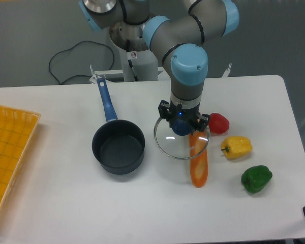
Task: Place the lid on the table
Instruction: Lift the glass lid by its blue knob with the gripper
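Note:
The round clear glass lid (169, 144) with a thin metal rim hangs level under my gripper (181, 127), which is shut on its blue centre knob. It sits to the right of the dark blue saucepan (118, 147) and overlaps the top of the orange carrot (199, 165) in the view. The lid does not touch the white table (61, 203). The saucepan stands open, its blue handle pointing away toward the back.
A red pepper (219, 123), a yellow pepper (237, 147) and a green pepper (256, 179) lie right of the lid. An orange-yellow mesh tray (7, 157) sits at the left edge. The arm's base stands at the back centre.

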You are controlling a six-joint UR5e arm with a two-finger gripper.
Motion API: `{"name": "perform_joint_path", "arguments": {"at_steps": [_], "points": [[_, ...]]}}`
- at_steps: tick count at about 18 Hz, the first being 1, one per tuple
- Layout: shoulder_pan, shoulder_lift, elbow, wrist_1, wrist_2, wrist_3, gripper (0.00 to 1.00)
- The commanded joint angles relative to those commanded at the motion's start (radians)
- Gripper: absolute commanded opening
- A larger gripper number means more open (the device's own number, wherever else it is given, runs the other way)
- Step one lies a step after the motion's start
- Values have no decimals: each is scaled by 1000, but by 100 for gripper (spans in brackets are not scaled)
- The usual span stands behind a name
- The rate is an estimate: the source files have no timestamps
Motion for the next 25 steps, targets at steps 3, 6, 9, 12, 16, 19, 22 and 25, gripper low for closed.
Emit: {"name": "perform_joint_path", "arguments": {"at_steps": [3, 6, 9, 12, 16, 19, 22, 25], "points": [[0, -8, 9, 5, -6, 0, 37], [-2, -31, 38, 5, -6, -2, 37], [-5, -52, 46, 8, -3, -6, 37], [-8, -72, 54, 9, -2, -8, 37], [-15, -101, 78, 11, -2, -15, 37], [-21, -113, 98, 12, -3, -15, 37], [-35, -152, 113, 31, -3, -21, 37], [-52, -195, 132, 89, 0, -63, 37]]}}
